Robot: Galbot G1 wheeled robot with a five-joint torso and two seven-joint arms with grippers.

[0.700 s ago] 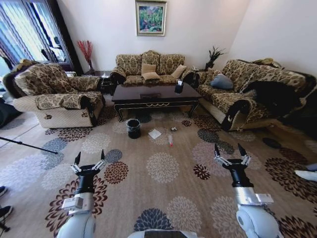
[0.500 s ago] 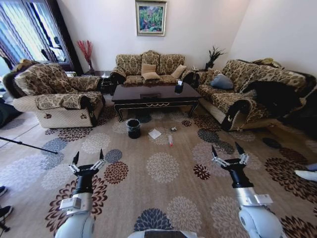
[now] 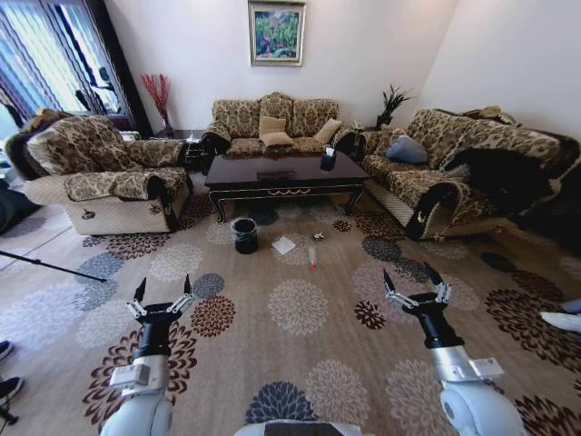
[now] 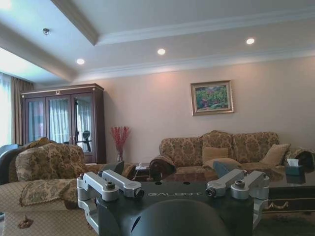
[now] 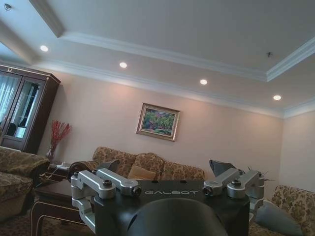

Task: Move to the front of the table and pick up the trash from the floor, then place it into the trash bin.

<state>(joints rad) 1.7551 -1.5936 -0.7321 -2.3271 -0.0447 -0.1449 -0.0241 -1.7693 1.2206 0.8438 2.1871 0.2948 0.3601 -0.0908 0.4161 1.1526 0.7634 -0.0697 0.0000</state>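
Nothing is collected yet: you sit well back from the table, left gripper and right gripper spread empty, trash lying beside the trash bin.

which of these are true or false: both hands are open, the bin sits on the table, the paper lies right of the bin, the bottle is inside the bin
1. The left hand and right hand are open and empty. True.
2. The small round black trash bin sits on the long dark glossy wooden table. False: it stands on the carpet before the table.
3. The flat white paper square lies right of the bin. True.
4. The clear plastic bottle with red cap is inside the bin. False: it lies on the carpet.
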